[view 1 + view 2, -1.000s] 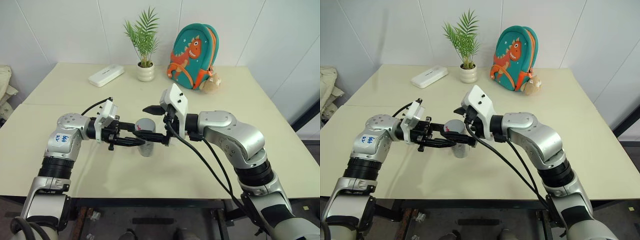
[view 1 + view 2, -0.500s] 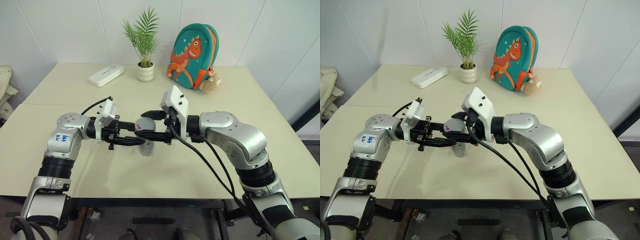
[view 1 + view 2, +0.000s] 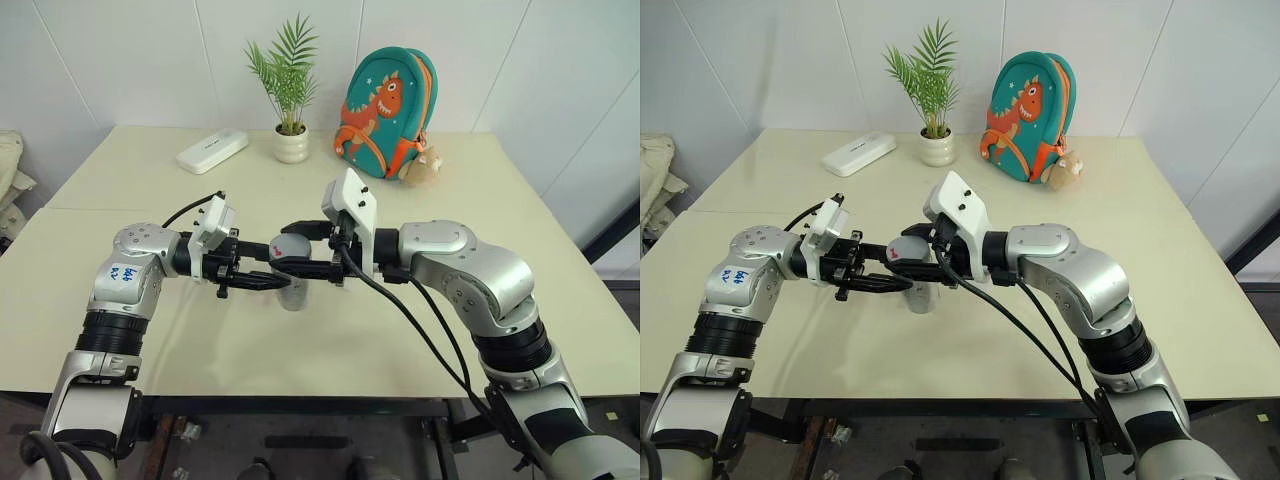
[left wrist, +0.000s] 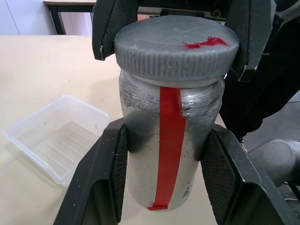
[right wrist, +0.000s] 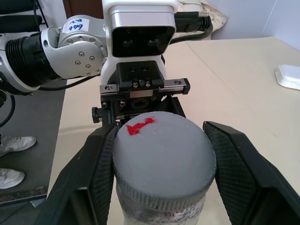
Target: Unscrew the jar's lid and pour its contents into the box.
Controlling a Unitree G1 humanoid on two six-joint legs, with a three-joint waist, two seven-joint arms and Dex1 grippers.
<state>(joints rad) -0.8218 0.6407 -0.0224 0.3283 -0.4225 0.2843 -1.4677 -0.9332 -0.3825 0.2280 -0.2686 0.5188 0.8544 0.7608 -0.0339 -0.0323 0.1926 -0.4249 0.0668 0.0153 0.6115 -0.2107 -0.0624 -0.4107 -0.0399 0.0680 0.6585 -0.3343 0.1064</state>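
Cream table [image 3: 500,180] against white panelled wall [image 3: 150,60].

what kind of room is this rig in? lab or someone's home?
Probably an indoor test room staged to look homely: plain white walls, one pale table holding props such as a potted plant, a dinosaur backpack and a white case.

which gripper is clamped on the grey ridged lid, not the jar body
The right gripper: its black fingers flank the grey ridged lid; the left gripper clamps the silvery jar.

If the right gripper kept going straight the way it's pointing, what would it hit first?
Probably the left gripper. The right gripper is shut on the lid of the jar, and the left gripper sits directly beyond it, facing back.
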